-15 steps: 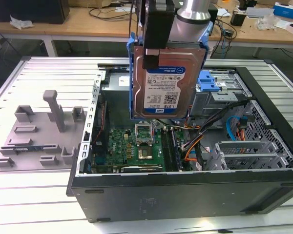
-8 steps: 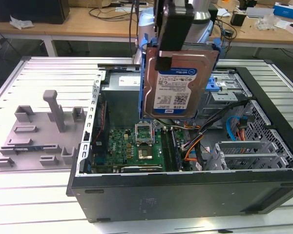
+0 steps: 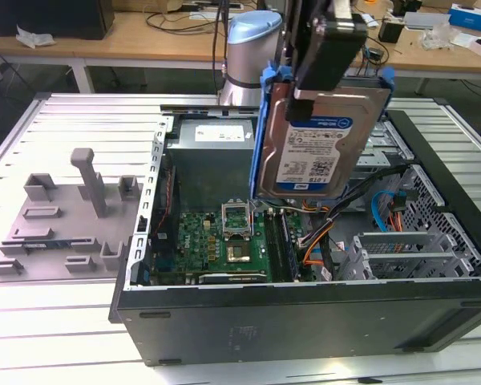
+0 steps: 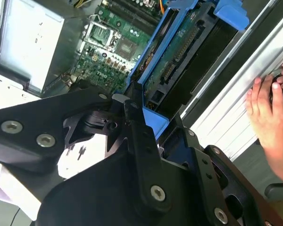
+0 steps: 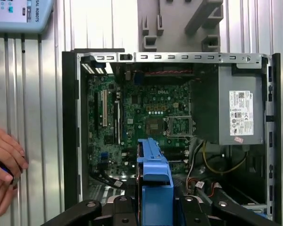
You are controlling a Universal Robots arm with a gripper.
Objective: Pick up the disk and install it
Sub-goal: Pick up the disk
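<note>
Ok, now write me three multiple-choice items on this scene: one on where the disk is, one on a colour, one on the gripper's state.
1. Where is the disk?
A. held in the air above the open computer case
B. lying flat inside the case
C. lying beside the case

2. What colour is the disk's carrier rail?
A. red
B. blue
C. yellow

3. The gripper is:
A. open and empty
B. open around the disk
C. shut on the disk

Answers: 1 A, in the exterior view it hangs over the case's interior. 2 B, blue plastic frames the metal drive. 3 C, it clamps the disk's top edge and carries it.
</note>
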